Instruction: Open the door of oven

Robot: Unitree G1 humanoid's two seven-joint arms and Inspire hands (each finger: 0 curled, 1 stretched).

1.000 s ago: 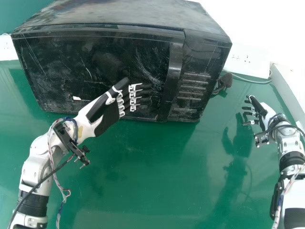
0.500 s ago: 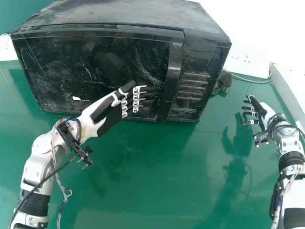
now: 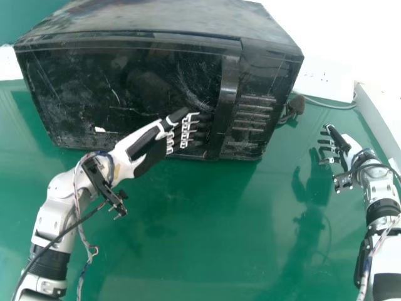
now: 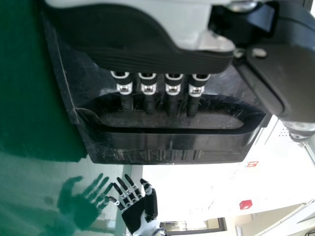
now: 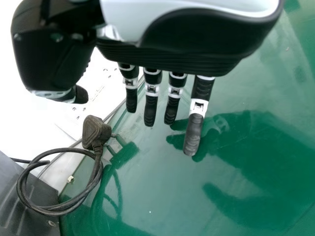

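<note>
A black oven point(image 3: 125, 88) lies across the back of the table in the head view, its door closed. Its dark handle point(image 3: 227, 103) runs up the door's right side. My left hand point(image 3: 149, 149) is in front of the door, fingers straight and pointing at the handle, their tips close beside it. In the left wrist view, the left hand point(image 4: 147, 54) has its fingertips over the recess by the handle point(image 4: 172, 138); whether they touch cannot be told. My right hand point(image 3: 340, 145) rests in the air right of the oven, fingers extended, as the right hand point(image 5: 197, 54) also shows in its wrist view.
A black plug and cable point(image 5: 96, 132) lie near the oven's right side. A white socket panel point(image 3: 326, 78) stands behind it. The green table point(image 3: 207, 238) stretches in front, with a pale ledge point(image 3: 382, 116) along the right.
My left hand has moved to the right along the door, bringing its fingers nearer the handle. The right hand and the oven have stayed nearly still.
</note>
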